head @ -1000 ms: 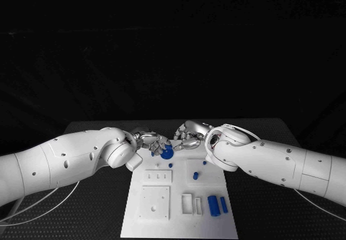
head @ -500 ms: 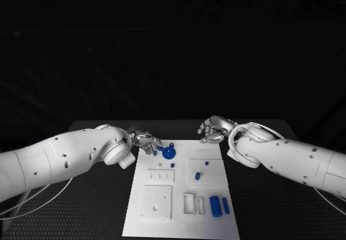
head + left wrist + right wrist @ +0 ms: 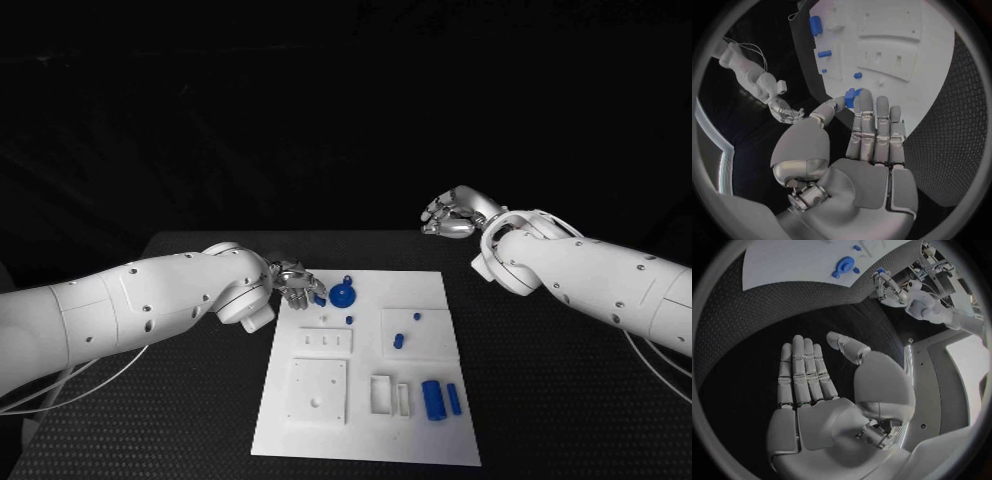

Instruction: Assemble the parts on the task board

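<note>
Resting at the far left corner of the task board (image 3: 296, 445), the left hand (image 3: 297, 281) lies just beside the round blue part (image 3: 343, 295) and holds a small blue piece: the left wrist view shows its fingers (image 3: 873, 127) straight and side by side, thumb out to one side, fingertips at that blue piece. The right hand (image 3: 456, 214) is lifted well clear, off beyond the board's far right corner; the right wrist view shows its palm flat, fingers (image 3: 804, 372) extended and empty. Judgement: the left hand is busy with the small piece, the right parked out of the way. The board sits mid-table (image 3: 562, 400), long side running away from the robot. Near its right front corner two blue cylinders (image 3: 440, 399) lie side by side next to white slotted blocks (image 3: 385, 393). A smaller blue peg (image 3: 398, 341) and two small blue studs (image 3: 417, 315) sit further back, apart from one another. Most parts look unassembled, so the job seems early. No brand, label or writing can be read anywhere on board, parts or arms.
</note>
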Tool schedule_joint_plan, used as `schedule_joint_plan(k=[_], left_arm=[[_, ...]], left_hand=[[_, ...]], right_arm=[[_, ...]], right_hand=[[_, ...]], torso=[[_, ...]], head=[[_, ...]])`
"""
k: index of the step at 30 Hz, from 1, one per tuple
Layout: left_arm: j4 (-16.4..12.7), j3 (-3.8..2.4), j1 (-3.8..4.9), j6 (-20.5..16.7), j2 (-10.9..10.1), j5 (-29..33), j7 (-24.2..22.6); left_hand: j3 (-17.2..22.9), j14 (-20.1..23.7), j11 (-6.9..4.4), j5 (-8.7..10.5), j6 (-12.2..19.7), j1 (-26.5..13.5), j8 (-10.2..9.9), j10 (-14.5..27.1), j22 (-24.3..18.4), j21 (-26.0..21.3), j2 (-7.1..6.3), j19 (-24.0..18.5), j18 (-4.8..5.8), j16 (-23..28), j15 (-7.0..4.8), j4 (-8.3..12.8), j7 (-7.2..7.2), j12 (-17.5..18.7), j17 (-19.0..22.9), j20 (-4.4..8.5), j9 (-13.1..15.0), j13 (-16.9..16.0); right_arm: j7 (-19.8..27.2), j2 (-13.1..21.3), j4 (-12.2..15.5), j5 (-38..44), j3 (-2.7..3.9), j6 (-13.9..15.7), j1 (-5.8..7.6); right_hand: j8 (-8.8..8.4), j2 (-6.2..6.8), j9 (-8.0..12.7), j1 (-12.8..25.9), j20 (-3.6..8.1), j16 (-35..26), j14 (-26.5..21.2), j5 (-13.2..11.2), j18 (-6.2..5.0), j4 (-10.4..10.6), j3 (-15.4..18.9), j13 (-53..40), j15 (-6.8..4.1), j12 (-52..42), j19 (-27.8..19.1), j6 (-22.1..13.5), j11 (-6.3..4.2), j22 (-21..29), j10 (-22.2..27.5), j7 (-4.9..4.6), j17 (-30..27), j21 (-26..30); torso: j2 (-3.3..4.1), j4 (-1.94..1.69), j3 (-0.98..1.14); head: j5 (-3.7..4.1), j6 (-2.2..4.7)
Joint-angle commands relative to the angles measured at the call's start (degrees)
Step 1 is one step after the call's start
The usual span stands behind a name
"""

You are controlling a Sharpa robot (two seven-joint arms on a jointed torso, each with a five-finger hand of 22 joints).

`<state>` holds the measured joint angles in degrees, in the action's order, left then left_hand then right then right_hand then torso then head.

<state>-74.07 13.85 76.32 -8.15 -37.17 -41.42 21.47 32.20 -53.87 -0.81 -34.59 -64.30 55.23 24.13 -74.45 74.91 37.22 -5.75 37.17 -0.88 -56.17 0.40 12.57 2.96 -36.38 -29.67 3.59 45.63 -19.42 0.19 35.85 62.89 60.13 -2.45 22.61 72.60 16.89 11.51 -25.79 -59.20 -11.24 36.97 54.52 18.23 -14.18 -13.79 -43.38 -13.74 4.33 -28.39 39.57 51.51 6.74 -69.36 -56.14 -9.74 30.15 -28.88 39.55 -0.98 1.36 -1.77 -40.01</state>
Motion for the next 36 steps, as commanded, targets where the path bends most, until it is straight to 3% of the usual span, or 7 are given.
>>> schedule_joint_plan(k=[1,13,20,24,27,30,36], left_arm=[[-0.8,-0.04,-0.02,-1.9,0.7,-4.9,2.1],[-2.6,-0.05,-0.32,-1.7,1.9,-10.9,3.1],[-2.6,-0.06,-0.40,0.2,2.4,-10.9,4.0],[-2.7,-0.07,-0.43,0.5,2.7,-11.5,5.0],[-2.6,-0.07,-0.45,0.9,2.9,-11.7,5.5],[-2.6,-0.08,-0.56,0.9,3.3,-11.7,6.0],[-2.4,-0.08,-1.00,1.3,3.8,-13.2,6.7]], left_hand=[[4.0,-0.5,-1.29,-0.39,-2.3,0.7,-0.1,-1.6,1.2,0.2,0.11,0.5,0.88,-0.4,-0.06,3.8,-1.76,0.2,0.1,0.25,0.2,-0.1],[4.1,-1.4,-1.70,-0.80,-2.9,0.7,-0.8,-2.3,1.3,2.0,0.03,2.9,0.88,-0.9,-0.52,3.8,-1.89,0.4,0.2,1.53,1.1,-0.4],[3.0,-4.6,-3.77,-0.18,-3.3,1.4,-2.3,-4.4,1.6,14.3,0.03,12.6,-2.18,-8.7,-4.10,3.8,-1.99,-3.0,-2.8,5.65,2.9,-5.1],[3.1,-10.0,-4.57,0.11,-3.6,1.7,-3.6,-5.3,1.4,23.6,0.18,19.4,-4.15,-19.4,-9.63,3.9,-2.33,-6.0,-8.2,9.11,3.8,-9.5],[3.4,-11.4,-5.21,-1.22,-3.9,1.5,-3.9,-6.6,1.5,26.8,0.32,20.6,-4.67,-22.3,-11.61,4.0,-2.82,-8.9,-10.0,10.24,4.6,-12.1],[4.5,-12.2,-5.83,-3.25,-3.7,1.2,-3.4,-6.6,1.4,29.2,0.19,21.1,-5.08,-24.7,-12.74,4.0,-3.18,-12.7,-11.7,11.05,5.1,-15.3],[7.1,-12.8,-6.02,-2.67,-3.2,0.6,-1.6,-6.0,1.2,30.9,-0.48,21.3,-5.38,-26.0,-13.10,4.0,-3.47,-15.8,-12.7,11.63,4.9,-17.8]], right_arm=[[4.2,-0.7,-1.3,-4.7,0.01,-0.4,0.23],[6.5,-2.7,-3.8,-8.2,0.01,-2.2,0.88],[6.6,-3.2,-4.4,-8.9,0.01,-2.5,1.06],[6.5,-3.3,-4.3,-8.9,0.01,-2.7,1.06],[6.4,-3.4,-4.1,-8.9,0.01,-2.7,1.06],[6.3,-3.4,-4.0,-8.9,0.01,-2.6,1.06],[6.2,-3.5,-3.9,-8.9,0.01,-2.6,1.07]], right_hand=[[0.34,-0.77,0.2,0.1,-0.17,-2.1,0.4,0.3,0.63,0.0,0.7,1.9,0.30,1.7,-0.2,-0.5,0.11,0.1,-0.8,0.05,-0.6,1.1],[0.56,-1.46,0.7,0.1,-0.99,-7.8,-1.1,1.1,1.78,-0.6,1.4,5.9,1.88,5.3,-4.2,-1.0,0.80,1.4,-1.4,-0.07,-2.2,6.4],[0.68,-1.84,0.9,0.0,-1.23,-9.6,-1.0,1.1,1.86,-0.8,1.9,7.4,2.05,6.7,-4.3,-1.3,0.90,2.2,-2.1,-0.14,-2.4,8.5],[0.68,-1.79,0.9,-0.1,-1.26,-10.0,-1.1,1.2,1.92,-0.9,2.0,7.7,2.20,7.0,-4.4,-1.4,0.94,2.3,-2.2,-0.19,-2.5,9.0],[0.69,-1.80,1.0,-0.4,-1.28,-10.3,-1.2,1.4,1.98,-1.0,2.1,7.9,2.35,7.2,-4.5,-1.5,0.96,2.3,-2.3,-0.22,-2.5,9.3],[0.70,-1.81,1.0,-0.6,-1.31,-10.6,-1.3,1.8,2.07,-1.1,2.1,8.2,2.48,7.4,-4.7,-1.5,0.98,2.2,-2.4,-0.26,-2.5,9.7],[0.72,-1.76,1.1,-0.8,-1.33,-11.2,-1.5,2.7,2.21,-1.2,2.2,8.6,2.67,7.7,-4.9,-1.6,1.03,2.1,-2.6,-0.31,-2.5,10.2]], torso=[[-0.27,-0.19,0.24],[-0.32,-0.39,0.37],[-0.31,-0.31,0.30],[-0.35,-0.21,0.28],[-0.36,-0.22,0.28],[-0.36,-0.28,0.35],[-0.41,-0.32,0.34]], head=[[-0.03,-0.96],[0.11,-2.08],[0.01,-2.66],[0.00,-3.10],[0.10,-3.29],[0.10,-3.47],[0.05,-3.69]])
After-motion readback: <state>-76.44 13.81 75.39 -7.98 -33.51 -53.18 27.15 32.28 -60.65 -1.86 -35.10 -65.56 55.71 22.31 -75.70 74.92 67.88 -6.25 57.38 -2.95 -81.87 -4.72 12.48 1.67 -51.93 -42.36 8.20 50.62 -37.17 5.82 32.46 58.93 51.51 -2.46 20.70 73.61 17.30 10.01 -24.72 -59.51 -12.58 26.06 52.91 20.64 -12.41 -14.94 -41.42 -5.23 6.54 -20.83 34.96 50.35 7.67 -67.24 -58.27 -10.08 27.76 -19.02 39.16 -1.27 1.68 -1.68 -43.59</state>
